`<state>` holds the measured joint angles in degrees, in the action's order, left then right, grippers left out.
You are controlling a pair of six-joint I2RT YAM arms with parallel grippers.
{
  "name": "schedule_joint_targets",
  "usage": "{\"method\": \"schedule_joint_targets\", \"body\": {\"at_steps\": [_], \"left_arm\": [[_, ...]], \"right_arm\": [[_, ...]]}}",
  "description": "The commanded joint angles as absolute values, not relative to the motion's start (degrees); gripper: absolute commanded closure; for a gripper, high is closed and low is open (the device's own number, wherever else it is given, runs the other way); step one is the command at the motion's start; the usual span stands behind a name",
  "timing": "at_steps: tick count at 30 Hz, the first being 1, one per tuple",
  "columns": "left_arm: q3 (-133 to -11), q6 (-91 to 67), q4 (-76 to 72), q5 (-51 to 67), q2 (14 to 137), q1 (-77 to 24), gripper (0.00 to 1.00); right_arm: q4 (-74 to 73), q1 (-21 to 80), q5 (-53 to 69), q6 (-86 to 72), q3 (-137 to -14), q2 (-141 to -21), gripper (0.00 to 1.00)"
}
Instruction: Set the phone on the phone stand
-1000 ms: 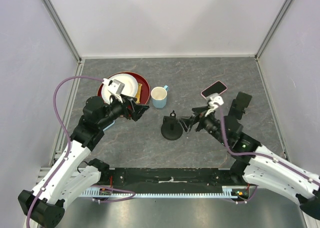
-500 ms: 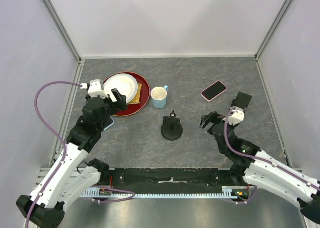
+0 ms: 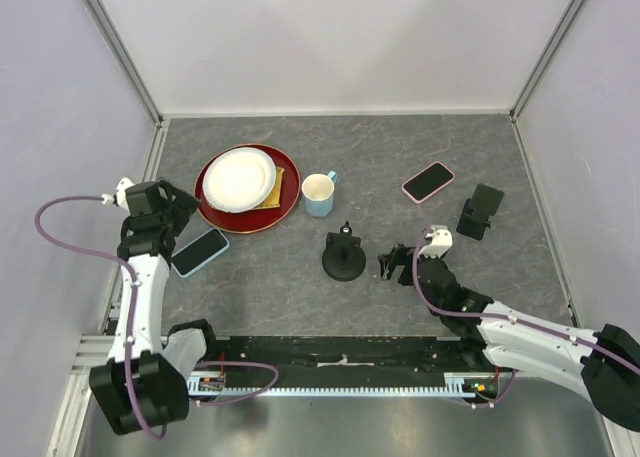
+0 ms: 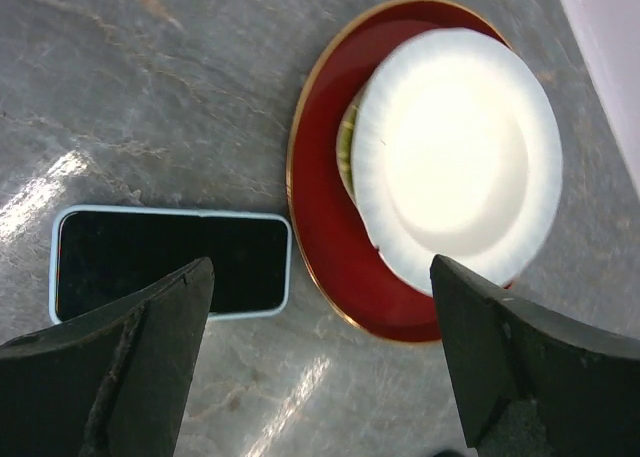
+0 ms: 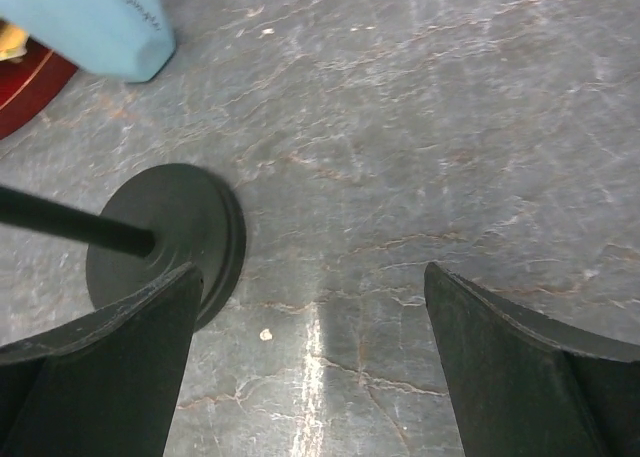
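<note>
The black phone stand [image 3: 343, 258], a round base with an upright stem, stands mid-table; its base also shows in the right wrist view [image 5: 170, 235]. A phone in a light-blue case [image 3: 200, 251] lies screen up, left of the stand and below the red plate; it also shows in the left wrist view [image 4: 170, 263]. A pink phone [image 3: 428, 181] lies at the right. My left gripper [image 3: 178, 209] is open and empty, above and just left of the blue phone [image 4: 320, 277]. My right gripper [image 3: 391, 262] is open and empty, just right of the stand [image 5: 312, 277].
A red plate [image 3: 283, 204] bearing a white plate [image 3: 239, 178] sits at the back left. A light-blue cup [image 3: 319, 194] stands behind the stand. A flat black object [image 3: 481, 211] lies at the right, near the pink phone. Walls enclose the table.
My left arm has swung back to the left, off the plate, and now hangs over the blue phone. My right arm has drawn back and down, its gripper now beside the stand.
</note>
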<state>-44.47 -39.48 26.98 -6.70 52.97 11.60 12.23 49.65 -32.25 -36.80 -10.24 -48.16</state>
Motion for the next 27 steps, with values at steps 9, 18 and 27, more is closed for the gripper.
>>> {"method": "schedule_joint_targets", "body": {"at_steps": [9,18,27], "left_arm": [[-43.24,-54.58,11.78,-1.41,77.32,22.41,0.05],[-40.78,-57.12,10.10,5.71,86.57,24.43,0.05],[-35.00,-58.97,15.12,12.47,86.05,23.99,0.12]], "right_arm": [[27.86,49.66,-24.09,-30.85,2.18,-27.19,0.02],[25.84,49.66,-23.03,-31.03,3.34,-23.02,0.02],[24.61,49.66,-23.29,-30.67,2.55,-23.38,0.02]]}}
